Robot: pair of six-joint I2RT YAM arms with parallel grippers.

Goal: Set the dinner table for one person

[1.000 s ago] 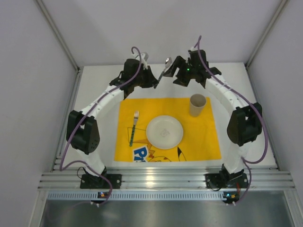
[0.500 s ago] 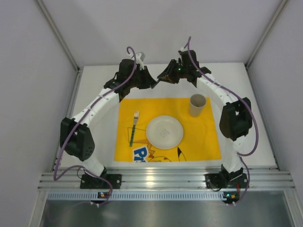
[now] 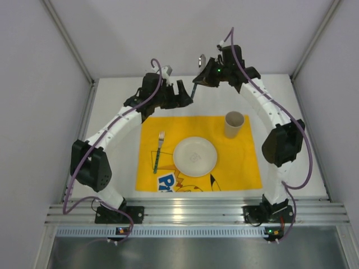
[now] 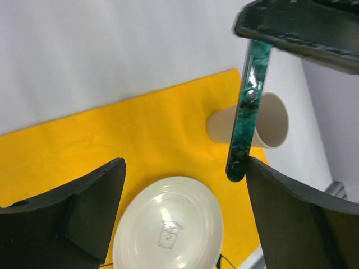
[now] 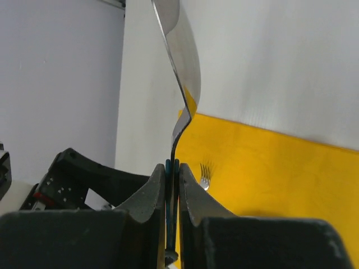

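The table [image 3: 213, 106] is a large, plain white, matte rectangle lying flat and level. A yellow cloth [image 3: 247, 162] covers its near middle, and bare white shows beyond and beside it.

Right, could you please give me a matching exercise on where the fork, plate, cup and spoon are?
Things:
1. fork
2. plate
3. cup
4. spoon

Places:
A. middle of the cloth
B. in the right gripper
C. on the cloth, left of the plate
D. far right corner of the cloth

Pairs: 1-C, 2-A, 3-D, 4-B.
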